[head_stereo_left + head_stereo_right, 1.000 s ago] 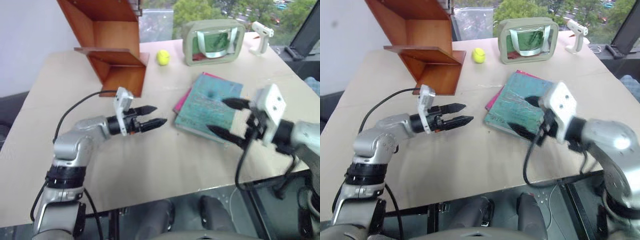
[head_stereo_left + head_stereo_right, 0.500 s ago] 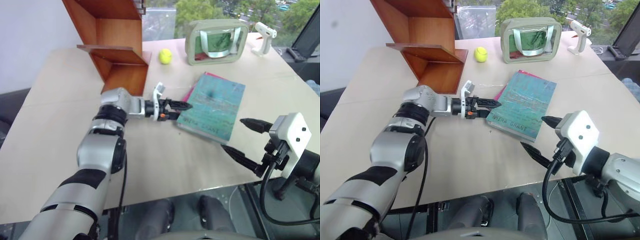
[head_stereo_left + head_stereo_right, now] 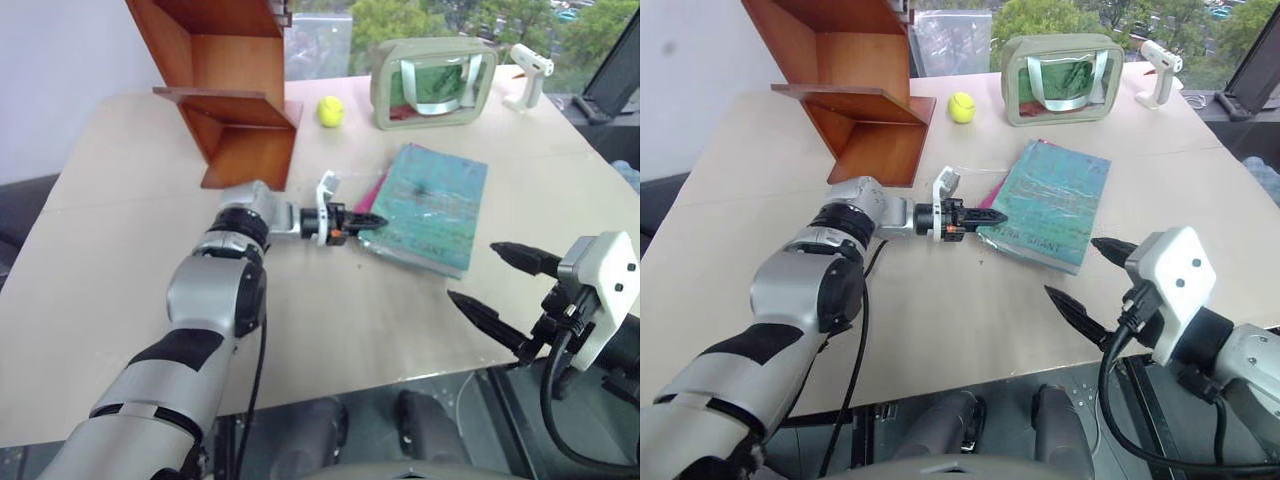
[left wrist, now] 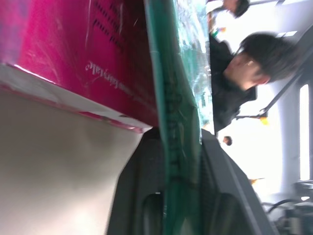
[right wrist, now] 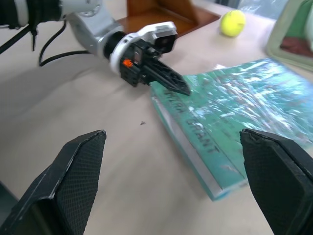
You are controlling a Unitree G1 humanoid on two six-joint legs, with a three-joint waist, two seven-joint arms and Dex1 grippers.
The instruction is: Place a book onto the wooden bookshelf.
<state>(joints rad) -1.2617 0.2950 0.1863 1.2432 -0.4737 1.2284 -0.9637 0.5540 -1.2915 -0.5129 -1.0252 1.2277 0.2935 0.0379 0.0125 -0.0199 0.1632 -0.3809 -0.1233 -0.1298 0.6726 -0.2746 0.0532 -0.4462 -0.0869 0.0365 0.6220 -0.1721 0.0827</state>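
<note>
Left gripper: I see my left gripper (image 3: 985,217) at the centre of the right eye view, arm stretched across the table (image 3: 940,330), its black fingers pinching the near left corner of the book. In the left wrist view the fingers (image 4: 222,196) press against either side of the green cover edge.

Book: the teal-green book (image 3: 1050,200) lies flat, just right of centre in the right eye view, its spine edge towards the lower left. It rests on top of the pink book.

Pink book: the pink book (image 4: 73,54) sits under the green one; in the left eye view I can make out a sliver of it (image 3: 374,188) at the green book's left edge.

Right gripper: my right gripper (image 3: 1090,280) sits at the lower right of the right eye view, over the near table edge, fingers spread wide and holding nothing. It is apart from the book's near corner.

Bookshelf: the reddish-brown wooden bookshelf (image 3: 855,90) stands at the upper left of the frame, well apart from the book, its slanted boards bare as far as I can see.

Ball: a yellow ball (image 3: 960,107) lies at upper centre, just right of the shelf.

Bag: a pale green bag (image 3: 1060,80) stands at the top, right of the ball.

White tool: a white pistol-shaped tool (image 3: 1158,68) lies at the upper right.
</note>
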